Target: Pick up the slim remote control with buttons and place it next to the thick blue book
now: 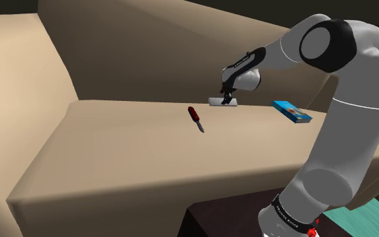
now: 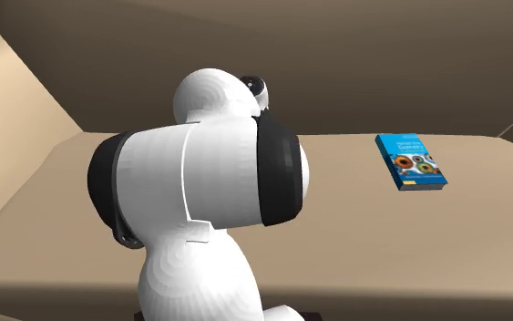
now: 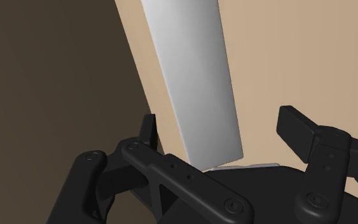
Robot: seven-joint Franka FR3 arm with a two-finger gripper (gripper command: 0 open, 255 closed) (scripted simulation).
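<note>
Gripper (image 3: 224, 126) open astride the grey remote (image 3: 193, 70), apparently not touching; off-centre closing could skid it against the sofa back (image 3: 50, 83).

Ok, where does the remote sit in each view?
Shoulder view: the grey remote lies at the far edge of the tan surface, under the gripper, left of the book.
Second exterior view: hidden behind the arm; the book is at right.
Wrist view: a long grey slab between the open fingers.
Shared landmark: the blue book, in both exterior views.
</note>
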